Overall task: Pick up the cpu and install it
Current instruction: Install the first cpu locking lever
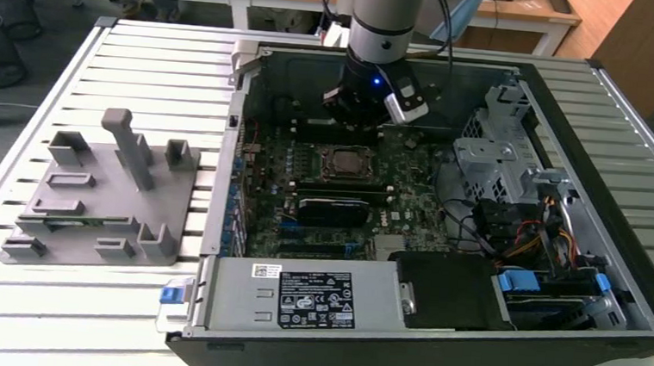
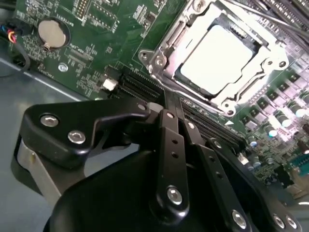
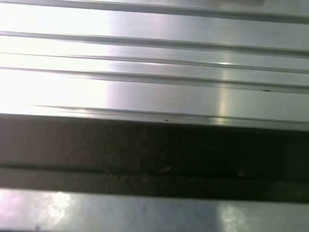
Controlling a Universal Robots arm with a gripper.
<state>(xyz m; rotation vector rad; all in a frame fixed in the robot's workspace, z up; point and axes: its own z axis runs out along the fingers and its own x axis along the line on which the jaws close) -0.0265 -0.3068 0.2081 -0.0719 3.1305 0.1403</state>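
The cpu (image 2: 219, 53) is a shiny silver square lying flat inside the open socket frame (image 2: 164, 48) on the green motherboard (image 2: 96, 53). In the exterior view the cpu (image 1: 345, 162) sits in the middle of the board, inside the open computer case (image 1: 407, 361). My gripper (image 1: 351, 129) hangs just behind the socket, a little above the board. In the second wrist view its black fingers (image 2: 169, 130) meet at the tips, and the gripper (image 2: 166, 99) is shut with nothing in it, a short way from the socket's near edge.
A grey plastic fixture block (image 1: 108, 194) stands on the slatted table (image 1: 152, 58) at the exterior view's left. The case holds a power supply (image 1: 308, 298), a metal drive cage (image 1: 502, 152) and cables (image 1: 530, 240). The first wrist view shows metal slats (image 3: 154, 92).
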